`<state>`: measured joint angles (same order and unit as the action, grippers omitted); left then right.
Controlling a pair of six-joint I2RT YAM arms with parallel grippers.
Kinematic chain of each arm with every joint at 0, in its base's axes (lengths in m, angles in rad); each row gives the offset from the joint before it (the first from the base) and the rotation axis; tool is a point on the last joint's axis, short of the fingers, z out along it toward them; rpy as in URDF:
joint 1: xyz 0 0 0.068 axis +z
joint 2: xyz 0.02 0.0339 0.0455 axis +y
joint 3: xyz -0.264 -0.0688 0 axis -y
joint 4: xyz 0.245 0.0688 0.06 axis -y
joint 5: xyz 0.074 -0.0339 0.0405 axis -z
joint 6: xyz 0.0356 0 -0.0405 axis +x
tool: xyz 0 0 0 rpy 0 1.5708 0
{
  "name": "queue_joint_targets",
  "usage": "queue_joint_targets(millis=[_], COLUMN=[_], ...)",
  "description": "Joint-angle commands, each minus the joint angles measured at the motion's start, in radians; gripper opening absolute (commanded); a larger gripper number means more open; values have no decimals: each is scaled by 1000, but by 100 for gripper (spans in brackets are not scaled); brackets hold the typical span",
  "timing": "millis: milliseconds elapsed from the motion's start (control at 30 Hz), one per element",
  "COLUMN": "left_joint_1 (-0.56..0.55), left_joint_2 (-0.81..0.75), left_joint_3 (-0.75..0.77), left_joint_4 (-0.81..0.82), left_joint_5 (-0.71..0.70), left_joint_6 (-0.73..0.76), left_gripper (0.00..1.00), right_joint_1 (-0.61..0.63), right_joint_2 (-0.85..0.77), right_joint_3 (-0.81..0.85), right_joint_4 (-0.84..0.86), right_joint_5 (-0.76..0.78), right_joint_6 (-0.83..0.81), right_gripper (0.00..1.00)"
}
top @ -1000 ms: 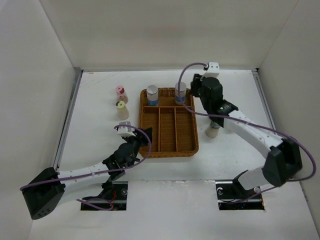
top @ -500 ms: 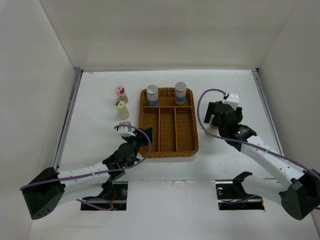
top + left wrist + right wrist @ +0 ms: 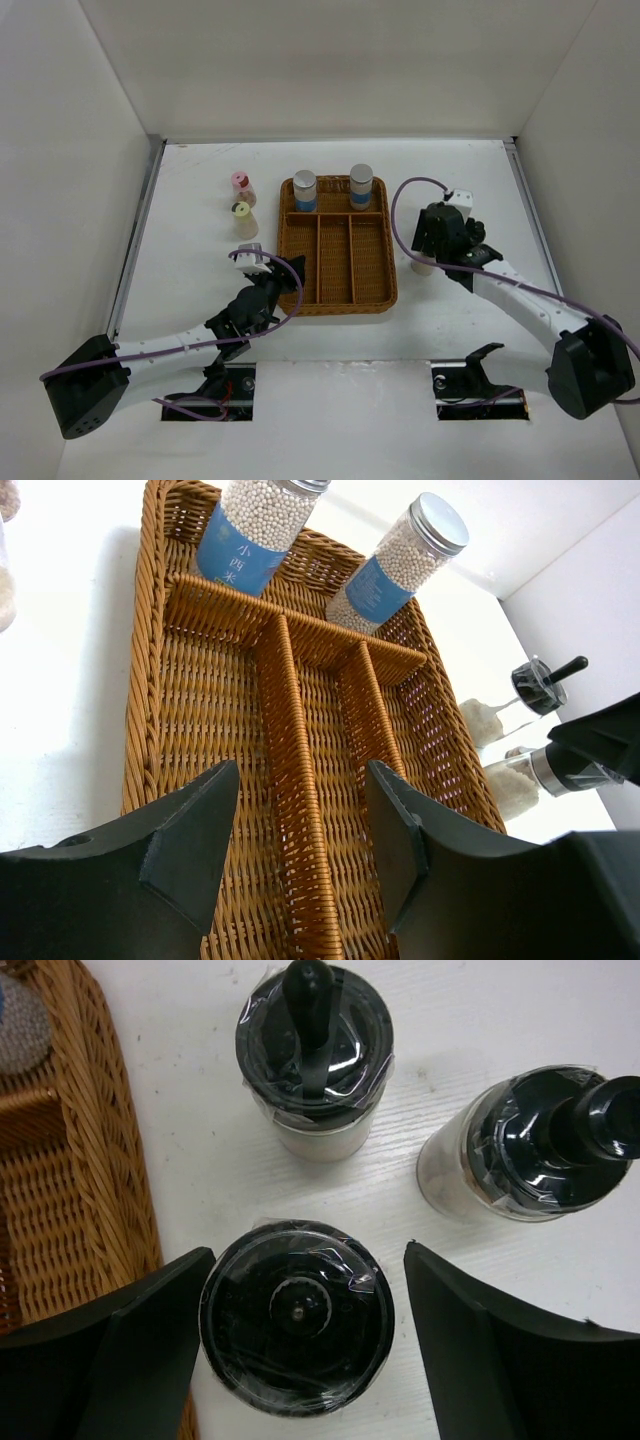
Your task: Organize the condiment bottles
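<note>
Two grey-capped condiment bottles with blue labels (image 3: 305,188) (image 3: 361,185) stand in the back compartments of the wicker tray (image 3: 340,290); the left wrist view shows them too (image 3: 250,530) (image 3: 395,565). A pink-capped bottle (image 3: 240,185) and a yellow-capped bottle (image 3: 241,215) stand left of the tray. Right of the tray, my right gripper (image 3: 428,242) (image 3: 307,1250) is open, straddling a black-topped bottle (image 3: 296,1330). Two more black-topped bottles (image 3: 314,1050) (image 3: 540,1145) stand just beyond it. My left gripper (image 3: 278,283) (image 3: 300,850) hangs open and holds nothing over the tray's front left.
The tray's three long front compartments (image 3: 220,720) hold nothing. White walls close in the table (image 3: 200,300) at the left, back and right. The bottles by the tray's right rim also show in the left wrist view (image 3: 520,770).
My right arm left the grey-capped bottle in the tray's back right compartment and swung down to the bottles right of the tray, jaws wider. The left arm stayed still.
</note>
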<state>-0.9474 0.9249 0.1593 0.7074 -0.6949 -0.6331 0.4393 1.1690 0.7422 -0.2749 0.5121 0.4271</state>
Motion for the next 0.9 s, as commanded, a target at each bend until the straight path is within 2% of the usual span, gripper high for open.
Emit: queue_joint_targets(millis=[0,133,267,400,700,867], left_joint_1=[0,0,0,3,6,5], left_joint_2=[-9,-14,2,-11,-24,-37], left_joint_3=[39,37,40,37,31,26], left_joint_4=[38,38,41,38,38,38], left_joint_5=[12,12,12,12,8,6], left_joint_6=[-8,-8,-10,-16,-23,-20], left_gripper=[52,52,52,52,52,52], right_joint_1=[-7,-7,43,115,288,330], right_joint_2=[14,-28,-98,-92,196,388], right_joint_3=[20,25,95,193,419,574], right_joint_4=[62,71,46,58,262,287], right_joint_5=[-20,26,104,102,-35,-78], right_joint_6=[9,6,-40,-62,-56,-73], right_gripper=[76,62,57,55,54,53])
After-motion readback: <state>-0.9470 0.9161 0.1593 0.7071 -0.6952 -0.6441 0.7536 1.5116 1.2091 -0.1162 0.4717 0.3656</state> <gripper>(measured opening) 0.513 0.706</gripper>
